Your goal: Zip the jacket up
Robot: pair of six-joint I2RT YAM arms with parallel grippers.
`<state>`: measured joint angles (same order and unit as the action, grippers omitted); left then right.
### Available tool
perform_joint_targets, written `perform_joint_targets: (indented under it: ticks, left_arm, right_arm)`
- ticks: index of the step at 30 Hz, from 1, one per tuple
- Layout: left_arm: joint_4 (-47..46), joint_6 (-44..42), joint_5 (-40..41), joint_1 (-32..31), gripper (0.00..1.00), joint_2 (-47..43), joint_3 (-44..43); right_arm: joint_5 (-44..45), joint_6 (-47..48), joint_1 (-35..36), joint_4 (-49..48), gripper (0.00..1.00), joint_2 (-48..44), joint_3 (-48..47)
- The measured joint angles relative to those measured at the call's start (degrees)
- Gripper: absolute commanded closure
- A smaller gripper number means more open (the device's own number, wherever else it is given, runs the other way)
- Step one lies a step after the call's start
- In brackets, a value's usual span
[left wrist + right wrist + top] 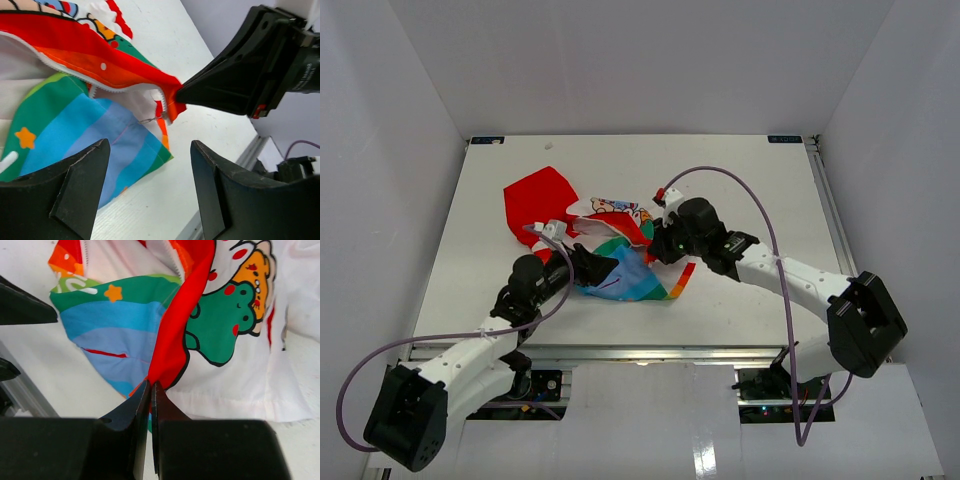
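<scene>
Red fabric at the bottom front corner of the jacket (632, 282), which lies crumpled and unzipped on the table (740, 170) between the two arms, is pinched by the right fingers (142, 410), pressed tight together on the hem edge and lifting it slightly. The left fingers (85, 170) hover wide apart just short of that corner, holding nothing. White zipper teeth (100, 86) run unjoined along the red edge, so this looks like the setup step: one side anchored, zipping not yet begun. A thin metal loop (148, 120) beside the pinch may be the slider pull, though it is too small to be sure; next the left fingers must close on it
</scene>
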<state>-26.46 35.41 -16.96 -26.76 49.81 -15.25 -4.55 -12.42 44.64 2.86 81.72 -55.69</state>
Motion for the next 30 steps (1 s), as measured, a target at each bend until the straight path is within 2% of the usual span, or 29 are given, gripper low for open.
perform_joint_targets:
  ticks: [7, 11, 14, 22, 26, 30]
  left_arm:
    - [-2.8, 6.9, -6.0, 0.0, 0.25, 5.5, 0.0]
    - [-3.7, 10.4, -7.6, 0.0, 0.25, 6.0, 1.0]
    - [-3.0, 10.9, -7.2, 0.0, 0.26, 7.8, 1.0]
    - [9.1, 13.2, 6.4, 1.2, 0.28, 18.4, -2.6]
    - [11.7, 13.9, 12.4, 3.1, 0.28, 20.5, -3.2]
    - [12.9, 13.5, 15.3, 4.8, 0.28, 25.2, -7.6]
  right_arm:
    - [-8.4, -3.8, -1.1, -6.2, 0.92, -3.3, 7.9]
    - [-9.9, -7.8, -1.1, -12.9, 0.92, -6.8, 16.0]
    - [-9.5, -10.1, -1.3, -14.6, 0.92, -8.6, 21.5]
    - [-7.1, -13.0, -2.2, -16.6, 0.92, -9.2, 23.8]
    - [-6.7, -14.0, -2.2, -19.8, 0.92, -11.4, 26.6]
    - [-6.2, -15.5, -1.9, -22.0, 0.92, -13.9, 30.9]
